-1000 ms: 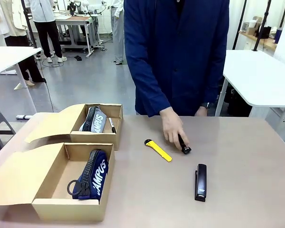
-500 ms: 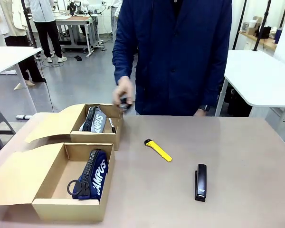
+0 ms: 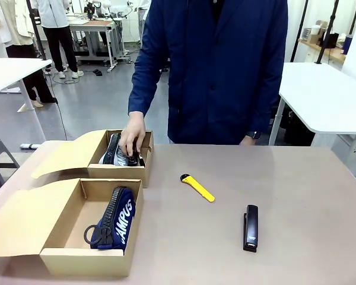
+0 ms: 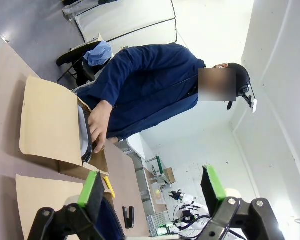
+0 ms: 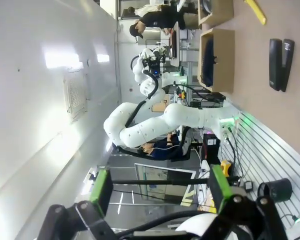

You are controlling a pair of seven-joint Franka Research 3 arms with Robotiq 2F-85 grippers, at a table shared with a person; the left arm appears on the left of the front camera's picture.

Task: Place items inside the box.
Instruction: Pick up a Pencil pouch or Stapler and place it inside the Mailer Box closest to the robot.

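Progress: partial. In the near, longer box [image 3: 83,261], lid flap laid out flat to the side, the navy pouch [image 3: 115,219] lettered "CAMPUS" lay along the right wall. The yellow utility knife [image 3: 197,187] and one black stapler [image 3: 251,228] lay on the bare table [image 3: 184,255], well apart from that box. By my judgement both were still to be packed.

The person's hand [image 3: 132,139] reached down into the far, squatter box [image 3: 121,173], fingers curled over something dark beside the pouch lettered white and grey [image 3: 120,151]. Could not tell whether the hand gripped anything.

The left gripper [image 4: 151,185] stood wide apart with nothing between its pads. The right gripper [image 5: 160,184] was likewise spread and empty. Estimate: one item in, two visible items left, neither arm engaged.
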